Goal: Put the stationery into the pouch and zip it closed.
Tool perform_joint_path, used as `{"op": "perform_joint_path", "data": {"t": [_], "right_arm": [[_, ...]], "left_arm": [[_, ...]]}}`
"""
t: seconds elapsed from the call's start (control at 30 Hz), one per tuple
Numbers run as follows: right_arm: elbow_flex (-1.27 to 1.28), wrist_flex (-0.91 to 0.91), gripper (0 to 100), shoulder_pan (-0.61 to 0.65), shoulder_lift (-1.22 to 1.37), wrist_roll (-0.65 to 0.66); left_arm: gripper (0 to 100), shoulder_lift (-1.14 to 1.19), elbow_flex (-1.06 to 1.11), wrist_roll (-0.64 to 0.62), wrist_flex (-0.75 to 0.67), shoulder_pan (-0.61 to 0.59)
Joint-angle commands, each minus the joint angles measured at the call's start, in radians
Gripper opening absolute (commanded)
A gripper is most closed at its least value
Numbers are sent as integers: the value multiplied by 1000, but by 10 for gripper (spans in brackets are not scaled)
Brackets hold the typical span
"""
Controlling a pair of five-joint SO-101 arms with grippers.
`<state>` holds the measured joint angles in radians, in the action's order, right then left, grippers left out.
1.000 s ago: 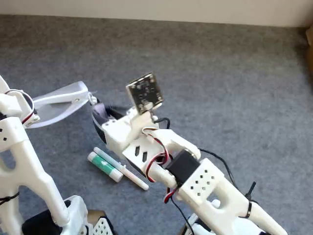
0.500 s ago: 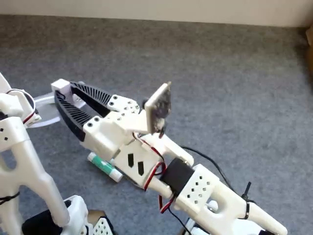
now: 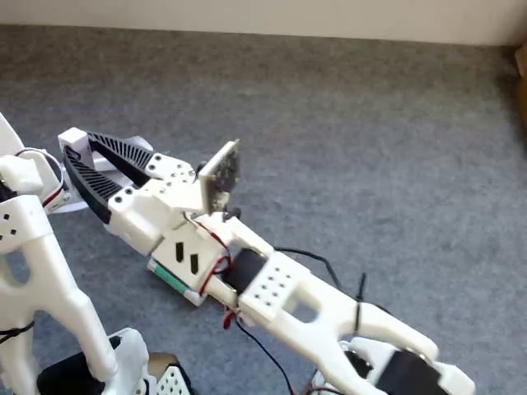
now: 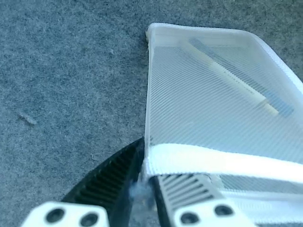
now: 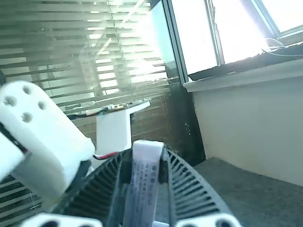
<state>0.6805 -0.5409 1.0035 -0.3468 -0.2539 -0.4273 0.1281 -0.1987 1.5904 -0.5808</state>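
A translucent mesh pouch [image 4: 213, 104] lies on the grey carpet with a white pen [image 4: 227, 71] inside it. My left gripper [image 4: 144, 165] is shut on the pouch's white edge band. In the high view only a sliver of the pouch [image 3: 67, 202] shows behind the right arm. My right gripper [image 3: 78, 152] is lifted and tilted upward at the left. It is shut on a small white eraser [image 3: 72, 141], also seen as the white eraser [image 5: 144, 182] between the black fingers [image 5: 187, 189]. A green and white glue stick [image 3: 173, 280] lies on the carpet under the right arm.
The left arm's white body [image 3: 37, 271] stands at the left edge, close to the right gripper. Open grey carpet [image 3: 379, 148] stretches to the right and back. A wall [image 3: 329, 16] runs along the far edge.
My right gripper has come up off the carpet with the white eraser and swung left, now covering most of the pouch and the white pen beside the glue stick.
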Motion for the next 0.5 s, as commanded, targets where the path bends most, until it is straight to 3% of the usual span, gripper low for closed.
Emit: {"op": "perform_joint_path", "data": {"t": [0.0,0.23,0.47], "right_arm": [[-12,-116,5,-33,48,-3],[-7,-136,5,-35,150,157],[12,-136,5,-36,205,170]], "left_arm": [[7,2,4,-15,-21,8],[7,2,4,-15,-21,8],[7,2,5,-14,-21,8]]}}
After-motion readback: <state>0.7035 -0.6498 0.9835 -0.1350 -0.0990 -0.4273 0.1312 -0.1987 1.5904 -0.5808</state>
